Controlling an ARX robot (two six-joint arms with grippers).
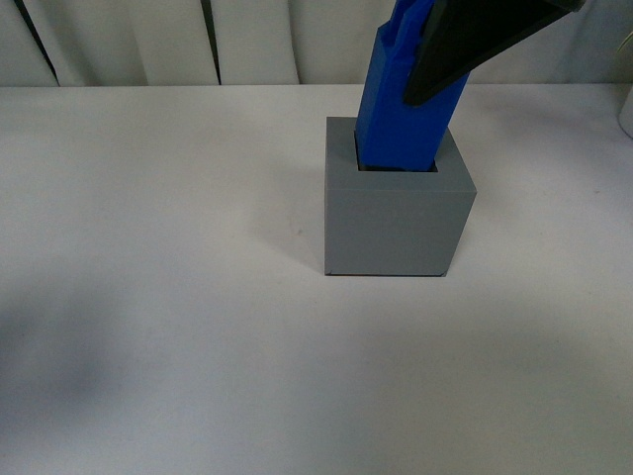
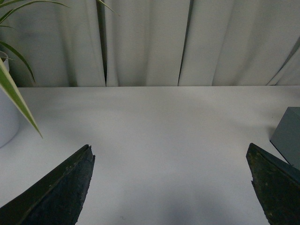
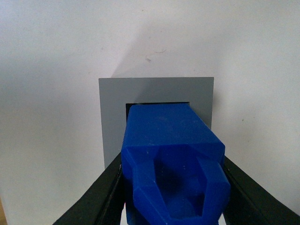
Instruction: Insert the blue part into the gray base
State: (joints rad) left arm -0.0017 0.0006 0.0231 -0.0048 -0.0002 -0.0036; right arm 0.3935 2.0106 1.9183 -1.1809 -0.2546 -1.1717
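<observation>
The gray base [image 1: 396, 223] stands on the white table right of centre. The blue part [image 1: 404, 109] stands with its lower end inside the base's square recess, leaning slightly right, most of it still above the rim. My right gripper [image 1: 465, 49] is shut on the blue part's upper end. In the right wrist view the blue part [image 3: 171, 154] fills the space between the black fingers [image 3: 101, 197], above the gray base [image 3: 154, 93]. My left gripper [image 2: 171, 187] is open and empty over bare table; a corner of the gray base [image 2: 288, 136] shows at that view's edge.
White curtains [image 1: 247, 40] hang behind the table's far edge. A potted plant with long green leaves [image 2: 14, 93] and a white pot [image 2: 7, 122] shows in the left wrist view.
</observation>
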